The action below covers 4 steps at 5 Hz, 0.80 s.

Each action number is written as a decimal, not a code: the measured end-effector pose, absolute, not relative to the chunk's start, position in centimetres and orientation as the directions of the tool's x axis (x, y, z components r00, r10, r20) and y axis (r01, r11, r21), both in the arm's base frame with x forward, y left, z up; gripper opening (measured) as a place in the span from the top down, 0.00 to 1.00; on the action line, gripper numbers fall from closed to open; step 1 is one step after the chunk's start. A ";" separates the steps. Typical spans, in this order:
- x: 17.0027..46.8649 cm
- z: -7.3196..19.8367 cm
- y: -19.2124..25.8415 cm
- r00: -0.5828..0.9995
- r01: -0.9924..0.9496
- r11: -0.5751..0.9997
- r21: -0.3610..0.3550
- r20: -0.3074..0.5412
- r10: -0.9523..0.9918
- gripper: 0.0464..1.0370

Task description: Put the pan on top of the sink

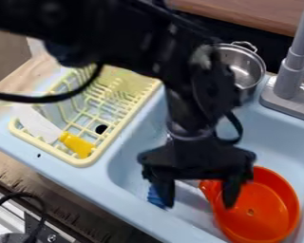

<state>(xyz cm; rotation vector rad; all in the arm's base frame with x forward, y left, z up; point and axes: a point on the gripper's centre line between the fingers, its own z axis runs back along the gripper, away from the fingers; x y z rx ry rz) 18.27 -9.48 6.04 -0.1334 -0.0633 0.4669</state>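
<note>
We see the smooth, round orange pan point(262, 209) in the blue sink point(269, 137); our jaws point(198, 204), spread wide, partly hide it. Near the faucet point(295, 69) gleams a metal pot point(246, 69); a ribbed rack point(82, 163) holds a knife point(77, 144).

No readable text, label, brand, number or sign appears at the toy kitchen — nothing legible on any surface, from end to end.

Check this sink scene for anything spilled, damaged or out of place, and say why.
Nothing visible looks spilled or damaged. Only the yellow-handled utensil seems slightly odd, lying aslant in the dish rack instead of standing upright.
</note>
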 end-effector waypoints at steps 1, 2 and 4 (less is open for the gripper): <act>17.6 5.5 -10.4 0.890 -0.453 0.881 -0.138 -0.014 0.455 0.04; 17.7 5.0 -11.0 0.871 -0.490 0.856 -0.163 -0.060 0.487 0.04; 17.9 3.6 -11.3 0.844 -0.534 0.823 -0.197 -0.060 0.533 0.09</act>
